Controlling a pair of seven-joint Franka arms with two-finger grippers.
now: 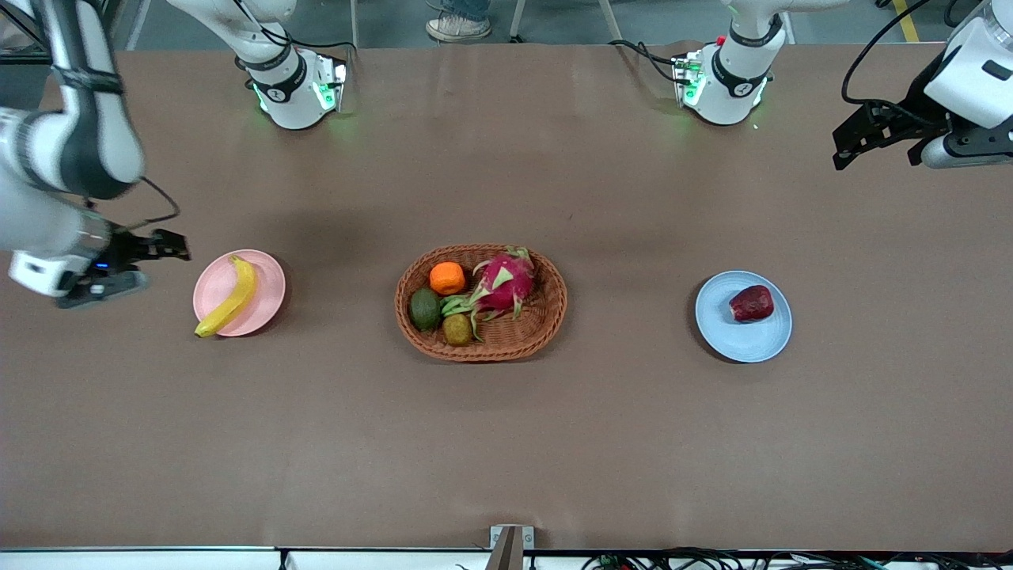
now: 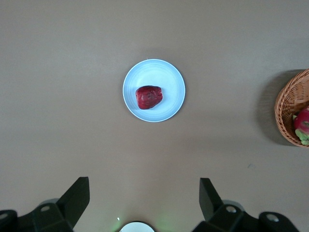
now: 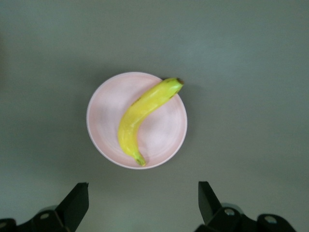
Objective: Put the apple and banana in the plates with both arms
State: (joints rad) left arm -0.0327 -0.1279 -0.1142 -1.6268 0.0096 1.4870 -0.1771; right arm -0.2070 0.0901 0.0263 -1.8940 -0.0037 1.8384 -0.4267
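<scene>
The dark red apple [image 1: 751,303] lies on the light blue plate [image 1: 736,339] toward the left arm's end of the table; both show in the left wrist view, apple [image 2: 148,96] and plate [image 2: 170,81]. The yellow banana [image 1: 231,297] lies across the pale pink plate [image 1: 267,283] toward the right arm's end, and the right wrist view shows the banana [image 3: 142,111] and plate [image 3: 166,133] too. My left gripper [image 1: 859,142] [image 2: 145,186] is open and empty, high over bare table. My right gripper [image 1: 158,257] [image 3: 143,188] is open and empty over the table beside the pink plate.
An oval brown wicker basket [image 1: 550,317] stands mid-table between the plates, and its edge shows in the left wrist view [image 2: 285,104]. It holds a pink dragon fruit [image 1: 502,283], an orange [image 1: 447,278], a dark green fruit [image 1: 425,309] and a brownish one [image 1: 457,328].
</scene>
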